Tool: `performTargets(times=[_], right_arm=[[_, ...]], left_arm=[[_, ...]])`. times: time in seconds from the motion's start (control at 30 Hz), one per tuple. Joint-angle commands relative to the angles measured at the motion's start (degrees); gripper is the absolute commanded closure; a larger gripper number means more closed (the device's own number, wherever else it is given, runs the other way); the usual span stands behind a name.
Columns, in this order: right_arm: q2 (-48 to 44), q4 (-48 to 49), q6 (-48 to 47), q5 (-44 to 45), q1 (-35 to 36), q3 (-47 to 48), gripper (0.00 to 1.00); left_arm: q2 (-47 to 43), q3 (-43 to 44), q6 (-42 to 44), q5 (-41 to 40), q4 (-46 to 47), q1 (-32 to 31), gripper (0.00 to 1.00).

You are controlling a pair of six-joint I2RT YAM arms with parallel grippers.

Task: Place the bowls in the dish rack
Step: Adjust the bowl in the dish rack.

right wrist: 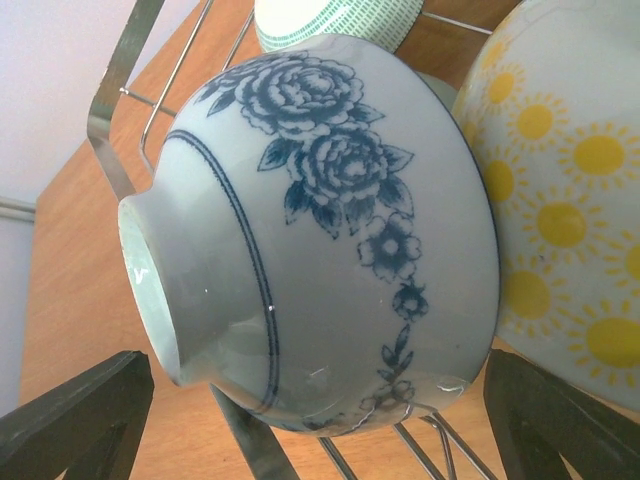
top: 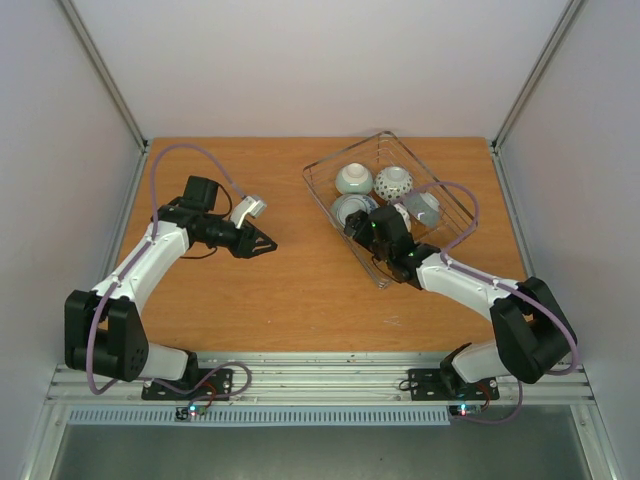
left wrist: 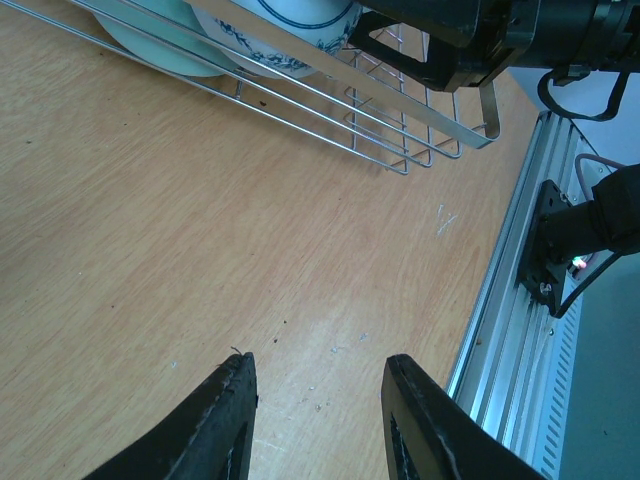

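The right pincer (right wrist: 318, 358) is standing wide open inside the dish rack (top: 346, 152), one finger on each side of a blue-flowered bowl (right wrist: 330, 230). That bowl is lying on its side on the rack's wires. The fingers appear to be just clear of it, though whether a pad is grazing its foot is not certain.

Just beside it, a yellow sun-patterned bowl (right wrist: 570, 200) is also sitting in the rack, and a green-checked bowl (right wrist: 335, 25) is showing behind them. From above, a celadon bowl (top: 353, 179) and a dotted bowl (top: 393, 181) are resting along the rack's far side. A pale bowl (top: 425, 208) is lying toward its right side.

The rack is sitting on the right half of the surface (left wrist: 200, 220), toward the far edge.

The left pincer (left wrist: 318, 362) is hovering partly open and empty over bare wood near the middle of the surface, well apart from the rack.

No bowl is showing outside the rack, so the loading is looking complete or nearly so. What seems left is closing the right pincer on the tilted bowl and adjusting it.
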Motion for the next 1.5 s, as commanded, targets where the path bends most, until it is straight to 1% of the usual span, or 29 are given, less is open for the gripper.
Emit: performTargets(times=[0.0,0.23,0.43,0.73,0.87,1.07,1.27,1.47], right_arm=[[1.01,-0.68,2.27,5.17,0.11,-0.05,0.09],[2.67,1.72,2.26,3.7,0.14,-0.37,0.18],[3.11,4.78,1.52,1.89,0.09,-1.25,0.34],[0.69,5.1,0.67,1.86,0.14,-2.84,0.55],[-0.6,4.77,0.35,2.1,0.13,-3.61,0.6],[-2.35,5.05,-0.38,1.56,0.14,-4.73,0.64],[-5.8,3.57,-2.49,1.82,0.15,-4.57,0.65],[-9.79,-0.47,-5.39,2.37,0.23,-3.27,0.65]], left_arm=[[-0.05,0.17,0.54,0.59,1.76,0.0,0.64],[0.03,0.25,0.47,0.59,1.84,0.0,0.64],[-0.13,0.26,0.49,0.41,1.69,0.0,0.64],[-0.08,0.22,0.55,0.5,1.68,0.0,0.64],[-0.07,0.26,0.45,0.59,1.7,0.01,0.64],[-0.04,0.26,0.42,0.59,1.68,0.0,0.64],[-0.01,0.26,0.43,0.42,1.7,0.0,0.64],[0.07,0.33,0.36,0.41,1.68,0.0,0.64]])
